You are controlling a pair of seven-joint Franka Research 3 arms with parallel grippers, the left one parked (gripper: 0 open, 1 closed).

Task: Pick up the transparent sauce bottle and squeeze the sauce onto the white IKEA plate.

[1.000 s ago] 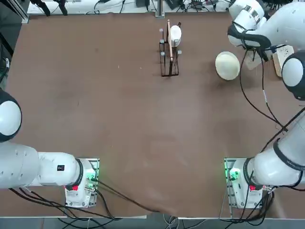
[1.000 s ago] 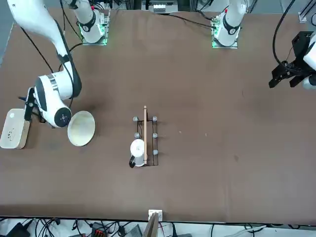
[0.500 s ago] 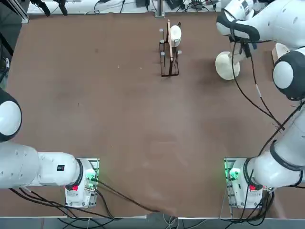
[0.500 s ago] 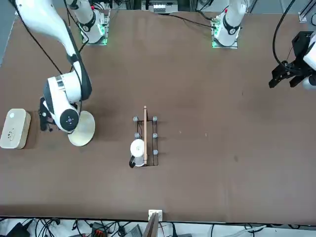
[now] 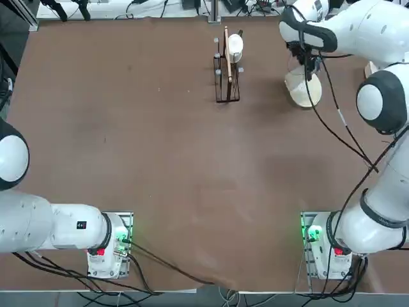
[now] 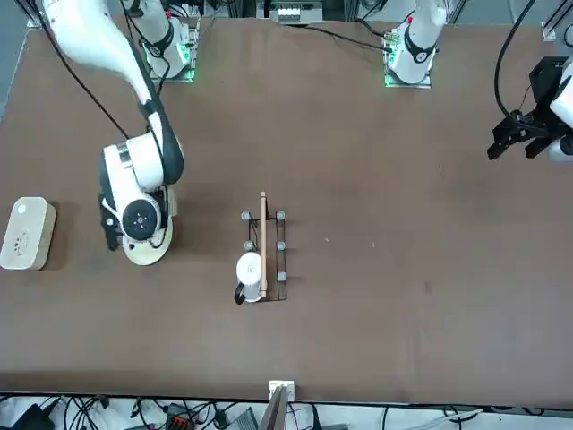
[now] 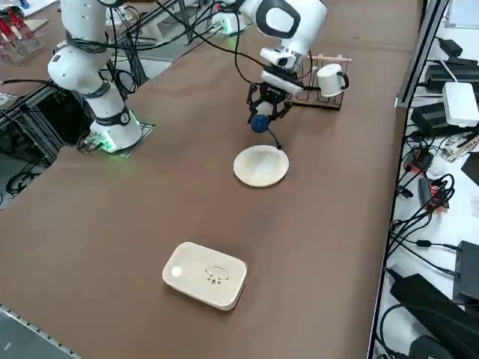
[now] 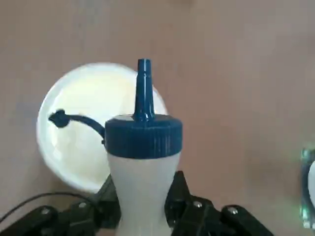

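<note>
bench (image 5: 160, 166): wide bare brown surface across the middle and the robot's left, nothing standing on it there.
far right corner: crowded; the right tool (image 7: 263, 114), clamped on the transparent sauce bottle (image 8: 142, 162), hangs over the white IKEA plate (image 7: 261, 165), the arm's links above it.
wire rack (image 5: 227, 70): upright dark bars with a wooden stick and a white cup, just left of the plate in the top view; an open strip of bench lies between rack and plate.
white rectangular tray (image 7: 205, 274): lies flat toward the bench's right edge, apart from the plate, bare bench between them.
cable (image 5: 332, 109): dark loop hanging from the right arm, crossing over the plate's near side.
</note>
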